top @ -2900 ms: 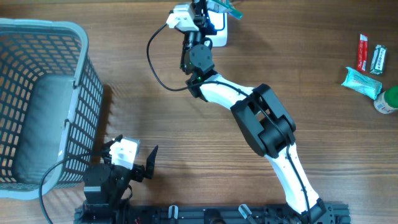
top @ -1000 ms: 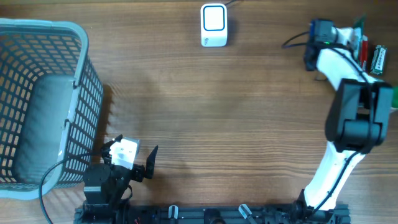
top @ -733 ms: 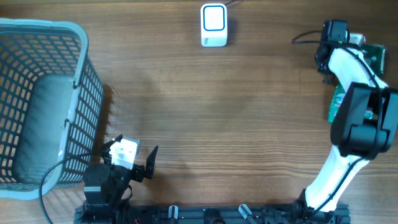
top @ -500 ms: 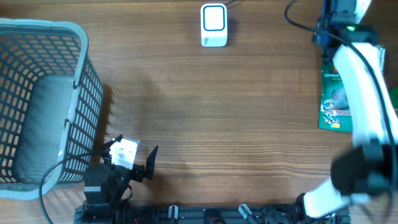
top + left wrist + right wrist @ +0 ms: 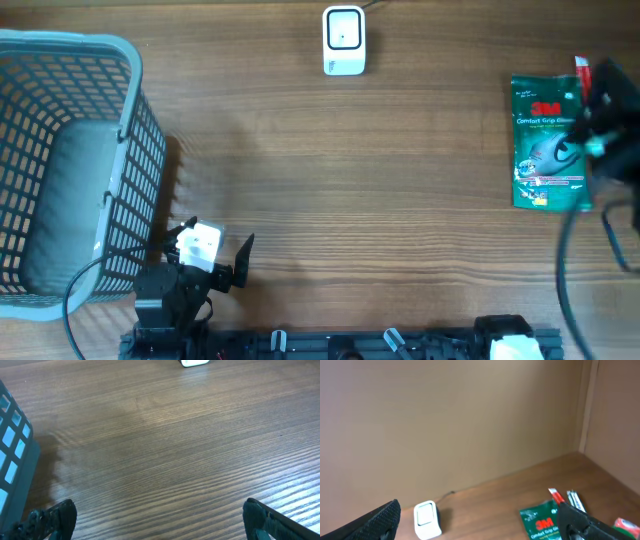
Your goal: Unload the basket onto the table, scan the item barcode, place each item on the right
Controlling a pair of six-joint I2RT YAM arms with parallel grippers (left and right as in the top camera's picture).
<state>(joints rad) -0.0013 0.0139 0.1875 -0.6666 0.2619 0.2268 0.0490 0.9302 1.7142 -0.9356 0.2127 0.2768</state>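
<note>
The right gripper has released the green 3M packet, now lying flat at the table's right, well apart from the scanner. Both grippers' 2 fingers are spread wide, empty. Scanning looks done.

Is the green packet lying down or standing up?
Lying down. The green packet rests flat on the table, with its printed front facing up toward the overhead camera.

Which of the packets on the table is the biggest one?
The green packet with 3M printed on its front, lying flat near the table's right edge. The red stick at its top corner is far slimmer.
</note>
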